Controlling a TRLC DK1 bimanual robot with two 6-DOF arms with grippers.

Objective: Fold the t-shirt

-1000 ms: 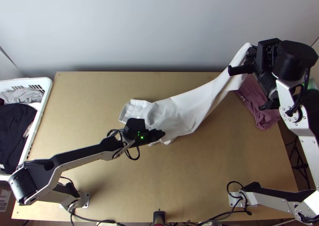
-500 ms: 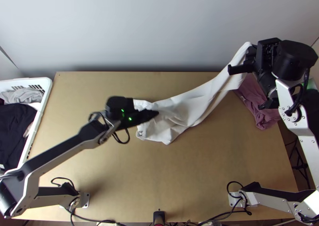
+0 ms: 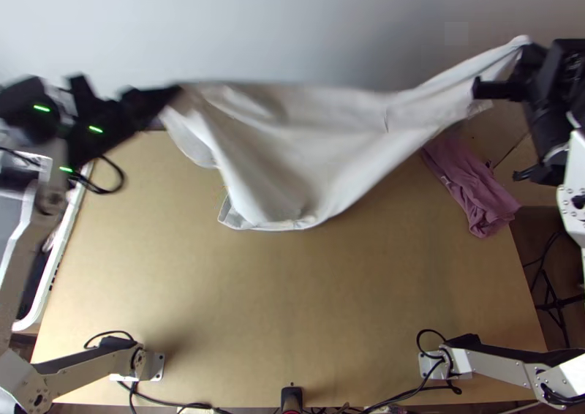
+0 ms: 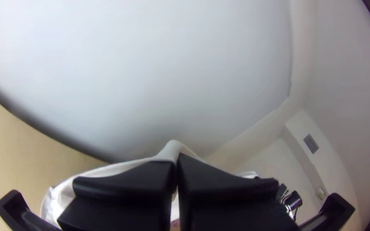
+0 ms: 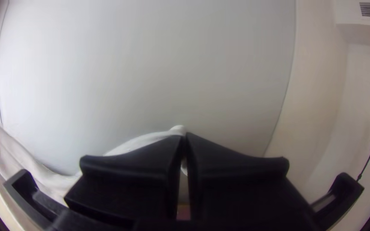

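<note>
The white t-shirt hangs stretched between both grippers above the table's far part, its middle sagging down toward the tabletop. At the upper left, my left gripper holds one end of it. In the left wrist view my left gripper is shut on a bit of white cloth. My right gripper is at the upper right with the other end. In the right wrist view my right gripper is shut on the cloth, which trails away to the left.
A mauve cloth lies bunched at the table's right edge, below the raised t-shirt. A white basket with clothes stands at the left, partly behind the left arm. The wooden table has its near half bare between the arm bases.
My left gripper has swung up and to the left, pulling its end of the t-shirt along and spreading it. The right gripper has moved a little up and to the right with its end.
</note>
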